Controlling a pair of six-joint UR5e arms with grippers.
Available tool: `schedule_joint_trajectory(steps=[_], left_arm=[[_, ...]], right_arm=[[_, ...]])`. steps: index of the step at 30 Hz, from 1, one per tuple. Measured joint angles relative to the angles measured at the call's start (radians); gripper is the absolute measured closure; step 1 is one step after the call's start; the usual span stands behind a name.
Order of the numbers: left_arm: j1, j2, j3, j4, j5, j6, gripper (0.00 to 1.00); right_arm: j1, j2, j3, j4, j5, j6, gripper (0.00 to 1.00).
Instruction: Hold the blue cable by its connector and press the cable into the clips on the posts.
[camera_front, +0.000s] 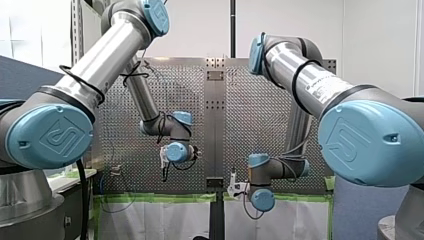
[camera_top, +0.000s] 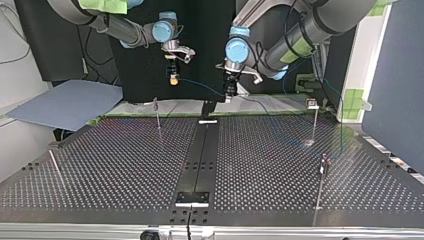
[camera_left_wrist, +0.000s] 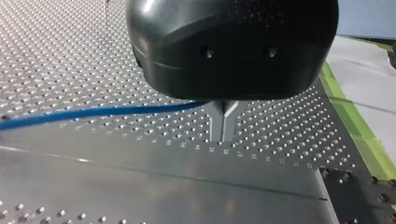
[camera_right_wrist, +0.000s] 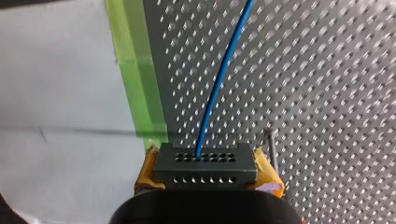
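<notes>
My right hand (camera_right_wrist: 208, 176) grips one connector (camera_right_wrist: 205, 161) with one blue cable (camera_right_wrist: 224, 84).

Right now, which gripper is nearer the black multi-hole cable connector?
Right. My right gripper clamps the black connector between yellow pads; my left gripper sits further along the blue cable.

I see a big table (camera_top: 115, 165) full of little holes. A dark strip (camera_top: 202, 150) runs down its middle. Green tape (camera_right_wrist: 140, 88) lines one edge. A flat blue board (camera_top: 65, 102) lies beside the table.
</notes>
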Motion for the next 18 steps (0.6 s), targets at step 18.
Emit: schedule_joint_trajectory(steps=[18], left_arm=[[-0.076,-0.152,0.076,0.020,-0.029,0.033,1.00]], right_arm=[[-0.071,0.006,0.005,-0.020,0.004,-0.009,1.00]])
